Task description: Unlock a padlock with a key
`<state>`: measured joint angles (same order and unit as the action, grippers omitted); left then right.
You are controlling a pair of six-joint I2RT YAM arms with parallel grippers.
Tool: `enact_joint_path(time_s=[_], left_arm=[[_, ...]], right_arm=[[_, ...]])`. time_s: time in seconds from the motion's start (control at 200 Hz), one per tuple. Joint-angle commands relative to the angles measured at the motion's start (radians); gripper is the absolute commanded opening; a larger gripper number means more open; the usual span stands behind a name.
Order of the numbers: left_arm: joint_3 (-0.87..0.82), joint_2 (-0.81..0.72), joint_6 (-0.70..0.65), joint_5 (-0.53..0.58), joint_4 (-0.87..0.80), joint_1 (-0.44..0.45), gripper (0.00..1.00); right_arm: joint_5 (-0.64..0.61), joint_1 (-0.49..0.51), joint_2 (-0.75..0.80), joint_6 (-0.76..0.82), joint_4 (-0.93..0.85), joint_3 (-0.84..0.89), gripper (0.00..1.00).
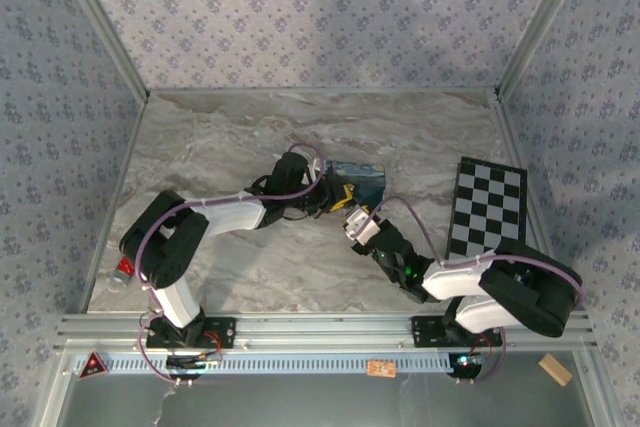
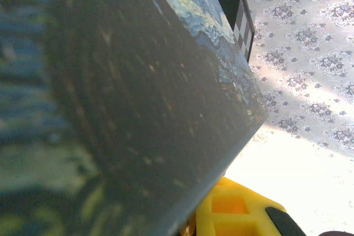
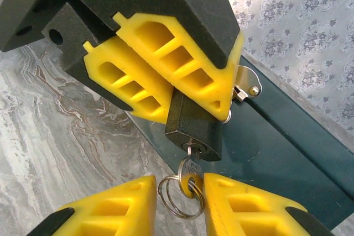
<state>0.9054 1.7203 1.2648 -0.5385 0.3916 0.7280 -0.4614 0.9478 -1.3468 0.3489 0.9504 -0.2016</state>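
Clamping the padlock (image 3: 193, 134), the left gripper (image 3: 196, 111) steadies it — key (image 3: 191, 169) seated — right gripper (image 3: 181, 183) flanks the key's head, pinch unclear; next: squeeze, twist.

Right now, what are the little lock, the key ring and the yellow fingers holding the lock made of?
The padlock looks like dark metal, matte with a dull sheen along its edges. The key ring seems to be steel wire, since it glints silver. The yellow fingers look like moulded plastic or rubber, matte with ribbed hollows. Which of the two, I cannot tell.
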Motion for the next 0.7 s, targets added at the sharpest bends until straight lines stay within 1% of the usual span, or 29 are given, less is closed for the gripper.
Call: enact_joint_path(time_s=[0.0, 0.195, 0.435, 0.7], left_arm=[[0.02, -0.029, -0.007, -0.021, 0.007, -0.008, 0.0], [0.01, -0.028, -0.004, -0.017, 0.015, -0.007, 0.0], [0.001, -0.027, -0.002, -0.014, 0.022, -0.007, 0.0], [-0.004, -0.025, -0.004, -0.012, 0.022, -0.009, 0.0]], right_arm=[[-0.021, 0.006, -0.016, -0.022, 0.012, -0.022, 0.29], [-0.019, 0.003, -0.032, -0.024, 0.033, -0.031, 0.27], [-0.013, 0.002, -0.018, -0.03, 0.04, -0.033, 0.28], [-0.014, 0.002, -0.001, -0.036, 0.034, -0.033, 0.24]])
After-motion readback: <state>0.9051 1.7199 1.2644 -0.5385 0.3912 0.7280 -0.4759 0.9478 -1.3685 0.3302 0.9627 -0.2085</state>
